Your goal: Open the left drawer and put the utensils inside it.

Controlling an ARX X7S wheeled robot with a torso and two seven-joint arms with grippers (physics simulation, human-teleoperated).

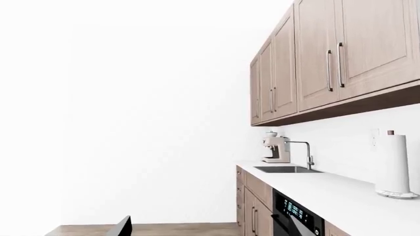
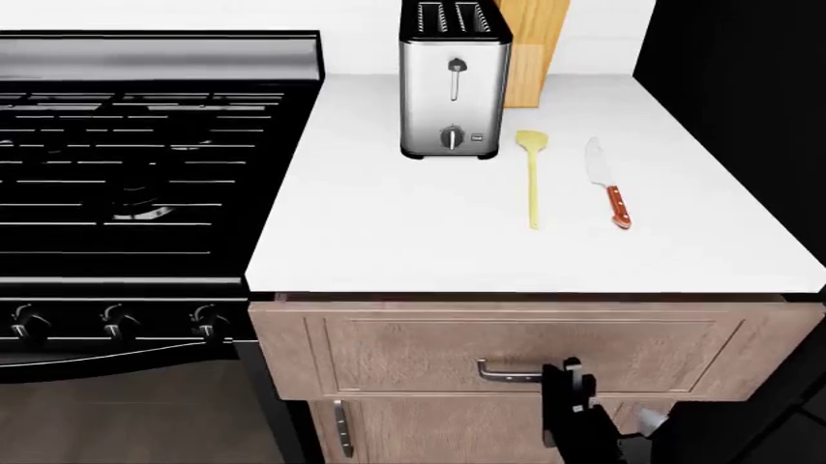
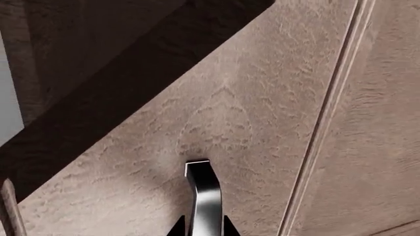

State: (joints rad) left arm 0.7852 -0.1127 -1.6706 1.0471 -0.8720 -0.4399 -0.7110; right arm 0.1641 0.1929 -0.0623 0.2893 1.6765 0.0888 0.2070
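- White bench (image 2: 427, 242): spatula (image 2: 532, 179), knife (image 2: 606, 184) at 1 o'clock, untouched.
- Left drawer (image 2: 516, 348) barely cracked; right pincer (image 2: 564, 379) at handle (image 2: 506, 372), grip state unclear.
- Left pincer unseen.

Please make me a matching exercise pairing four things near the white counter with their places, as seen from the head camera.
Things:
1. slim pale-yellow spatula
2. silver-bladed knife with a reddish-brown handle
3. shiny steel toaster
4. right gripper

Places:
A. below the counter edge, at the silver bar handle of the light-brown wood drawer
B. nearest the counter's right edge
C. in front of the wooden block
D. lying between the toaster and the knife

Pairs: 1-D, 2-B, 3-C, 4-A
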